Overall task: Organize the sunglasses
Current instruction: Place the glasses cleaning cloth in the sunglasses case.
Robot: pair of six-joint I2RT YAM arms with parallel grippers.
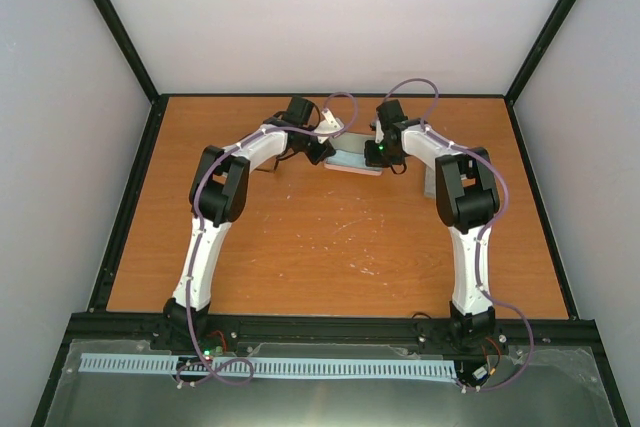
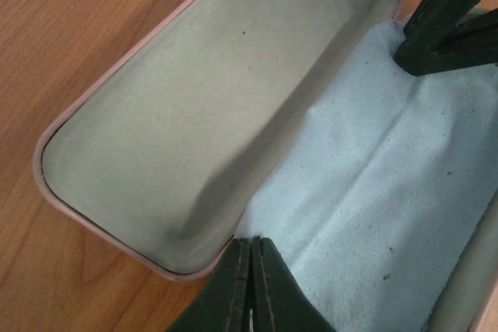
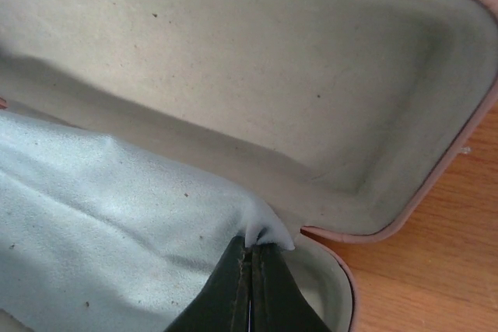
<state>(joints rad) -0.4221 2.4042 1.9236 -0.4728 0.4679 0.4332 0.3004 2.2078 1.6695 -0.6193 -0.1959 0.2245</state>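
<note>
open pink oblong case [image 2: 194, 99] holds a pale blue cloth [image 2: 373, 176]; right gripper [image 3: 250, 258] pinches its corner, left gripper [image 2: 250, 250] pressed together, lower centre.

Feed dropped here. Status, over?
Left gripper shut at cloth edge. Right gripper shut on cloth corner. Sunglasses partly in view. Cloth lies in open pink case.

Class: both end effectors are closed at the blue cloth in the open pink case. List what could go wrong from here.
1. The right end effector pinches a bunched corner of the cloth; lifting without releasing would likely drag it out of the case.
2. The left end effector is shut at the cloth's edge by the hinge fold; pushing down might shift the case on the table.
</note>
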